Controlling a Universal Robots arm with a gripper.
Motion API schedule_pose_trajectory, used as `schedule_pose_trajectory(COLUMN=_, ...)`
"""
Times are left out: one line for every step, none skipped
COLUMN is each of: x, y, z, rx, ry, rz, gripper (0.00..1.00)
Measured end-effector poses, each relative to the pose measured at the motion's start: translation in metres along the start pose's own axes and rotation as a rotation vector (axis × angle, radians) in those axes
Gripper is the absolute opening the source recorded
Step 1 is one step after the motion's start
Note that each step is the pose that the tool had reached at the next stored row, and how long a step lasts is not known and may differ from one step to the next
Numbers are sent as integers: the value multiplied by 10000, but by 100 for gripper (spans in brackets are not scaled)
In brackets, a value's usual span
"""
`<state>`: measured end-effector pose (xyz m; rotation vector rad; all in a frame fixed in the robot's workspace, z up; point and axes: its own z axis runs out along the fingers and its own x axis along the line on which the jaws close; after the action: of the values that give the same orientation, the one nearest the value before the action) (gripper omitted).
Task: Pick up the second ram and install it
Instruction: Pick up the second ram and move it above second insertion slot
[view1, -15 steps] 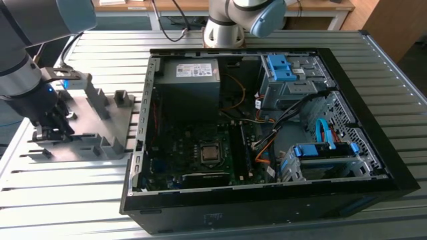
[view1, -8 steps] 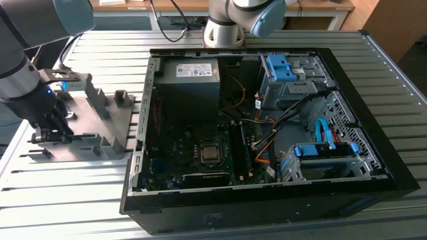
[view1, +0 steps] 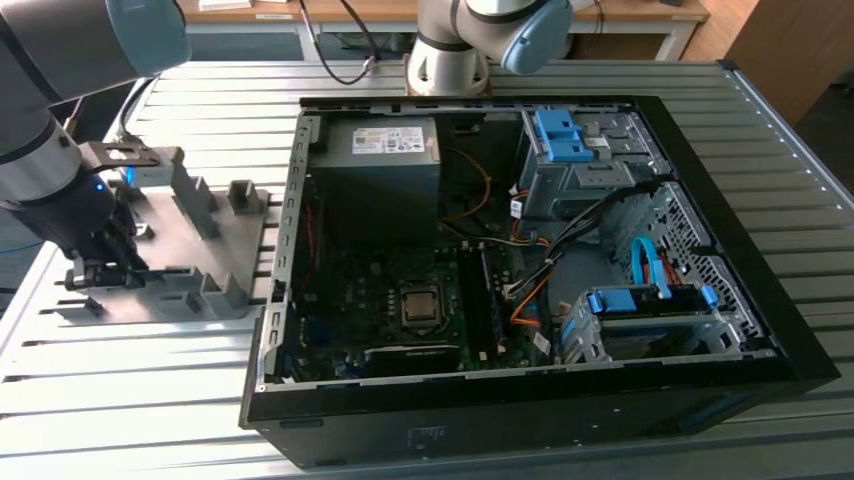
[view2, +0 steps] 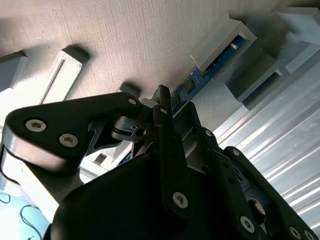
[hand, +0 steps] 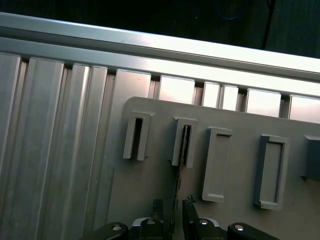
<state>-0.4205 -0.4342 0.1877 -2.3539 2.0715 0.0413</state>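
Second ram (view2: 212, 70) standing edge-up in grey fixture slot (hand: 192, 145), long axis running straight fwd from gripper (hand: 173, 207); fingers (hand: 189, 205) apart, straddling its near end, not clamping, w/ gap each side.

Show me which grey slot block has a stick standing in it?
The narrow block in line with the gripper: the second ram stands edge-on in its slot. The matching narrow block beside it has an empty slot.

Workshop: slatted metal bench (view1: 787, 210), opened computer (view1: 467, 425)
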Motion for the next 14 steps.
schedule_pose_trajectory(x=0, y=0, z=0, rx=1, ry=-3, rz=0, gripper=29)
schedule_pose_trajectory(x=0, y=0, z=1, rx=2, ry=-6, rz=-1, gripper=29)
schedule_pose_trajectory(x=0, y=0, z=1, rx=2, ry=-10, rz=-1, gripper=29)
schedule_pose_trajectory(x=0, y=0, z=1, rx=3, ry=-13, rz=-1, gripper=28)
schedule_pose_trajectory(x=0, y=0, z=1, rx=3, ry=-15, rz=0, gripper=22)
schedule_pose_trajectory(x=0, y=0, z=1, rx=4, ry=-20, rz=-2, gripper=16)
schedule_pose_trajectory(x=0, y=0, z=1, rx=4, ry=-21, rz=-1, gripper=16)
schedule_pose_trajectory(x=0, y=0, z=1, rx=5, ry=-25, rz=-1, gripper=14)
schedule_pose_trajectory(x=0, y=0, z=1, rx=5, ry=-28, rz=-1, gripper=14)
schedule_pose_trajectory(x=0, y=0, z=1, rx=5, ry=-31, rz=-1, gripper=14)
schedule_pose_trajectory(x=0, y=0, z=1, rx=6, ry=-34, rz=-1, gripper=14)
schedule_pose_trajectory(x=0, y=0, z=1, rx=6, ry=-37, rz=-1, gripper=14)
schedule_pose_trajectory(x=0, y=0, z=1, rx=6, ry=-40, rz=-1, gripper=14)
schedule_pose_trajectory(x=0, y=0, z=1, rx=7, ry=-43, rz=-1, gripper=14)
